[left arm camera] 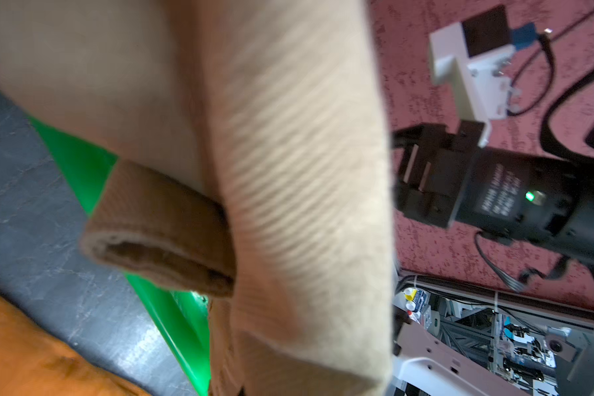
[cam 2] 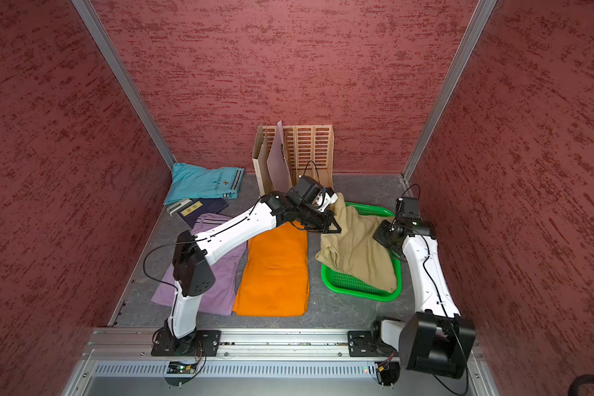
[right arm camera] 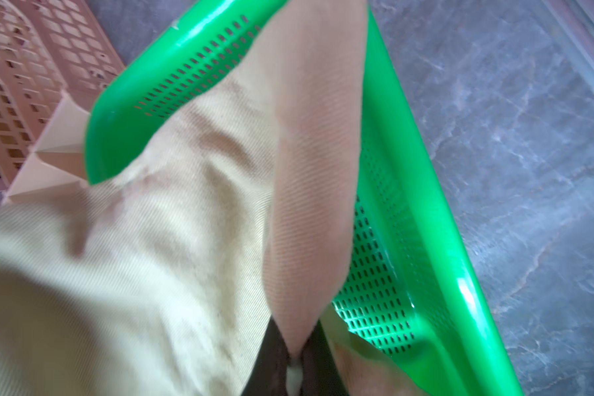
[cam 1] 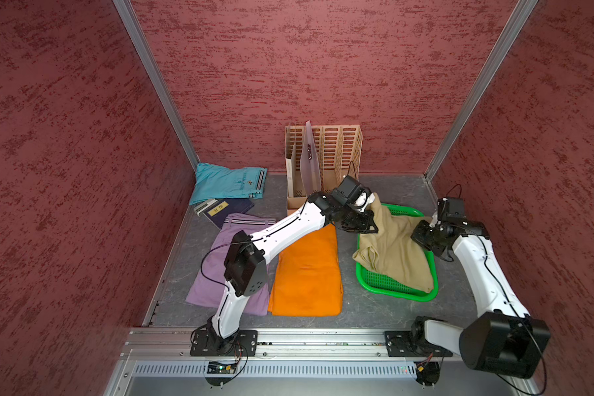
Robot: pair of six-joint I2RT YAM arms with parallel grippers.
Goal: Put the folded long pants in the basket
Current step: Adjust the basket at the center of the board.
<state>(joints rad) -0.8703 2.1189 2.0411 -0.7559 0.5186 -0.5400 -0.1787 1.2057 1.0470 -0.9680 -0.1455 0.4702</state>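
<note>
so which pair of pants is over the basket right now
The khaki-tan pants, draped across the green basket; the orange pants, lilac pants and turquoise pants lie flat outside it.

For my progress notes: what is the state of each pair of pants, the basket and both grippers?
khaki pants: lifted at two edges, sagging over basket
basket: upright, partly covered
orange pants: folded, lying flat
lilac pants: folded, lying flat
turquoise pants: folded, lying flat
left gripper: shut on khaki pants
right gripper: shut on khaki pants

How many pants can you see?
4. Tan pants hang draped over the basket; orange pants lie beside it; lilac pants next to those; turquoise pants in the far corner. More could hide underneath.
</note>
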